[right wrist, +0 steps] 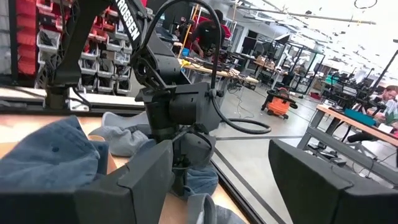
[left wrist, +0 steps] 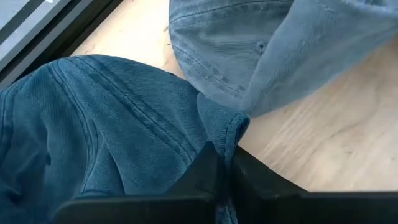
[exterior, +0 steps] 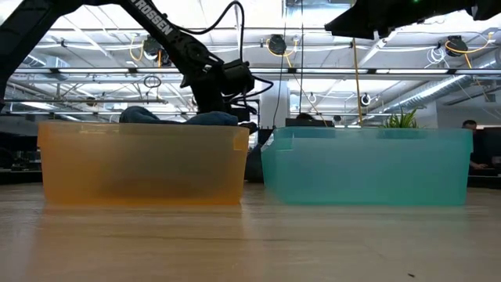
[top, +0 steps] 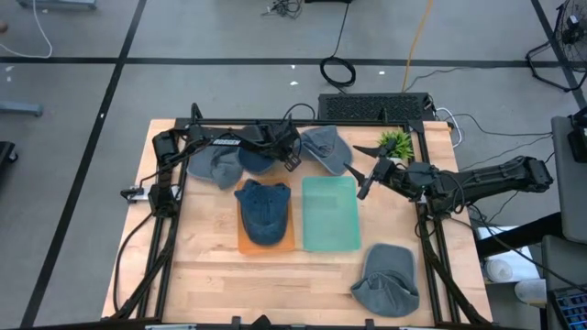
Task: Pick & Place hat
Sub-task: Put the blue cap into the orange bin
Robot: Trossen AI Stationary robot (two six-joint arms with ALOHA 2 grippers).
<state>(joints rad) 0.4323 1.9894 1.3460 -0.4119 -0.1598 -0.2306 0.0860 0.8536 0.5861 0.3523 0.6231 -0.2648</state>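
Note:
Several denim hats lie on the wooden table. A dark blue hat [top: 258, 159] sits at the far side between a grey-blue hat [top: 215, 166] and a grey hat [top: 326, 147]. My left gripper [top: 288, 156] is shut on the dark blue hat [left wrist: 93, 124]. Another dark blue hat [top: 264, 211] rests inside the orange bin [top: 244, 240]. Beside that bin stands the teal bin [top: 328, 213]. A grey hat [top: 386, 280] lies near the table's near right corner. My right gripper [top: 365, 184] hovers open, right of the teal bin's far end, touching nothing [right wrist: 230, 180]. My left gripper pinches a raised fold at the dark blue hat's edge [left wrist: 225, 127] between its two fingers [left wrist: 205, 165]. The fold lies on the side toward the grey hat [left wrist: 267, 43]. The rest of the hat lies on the table.
A small green plant [top: 396, 142] stands at the far right of the table, close to my right arm. Black frame rails run along the table's sides. In the low view the orange bin [exterior: 141, 164] and the teal bin [exterior: 364, 164] stand side by side.

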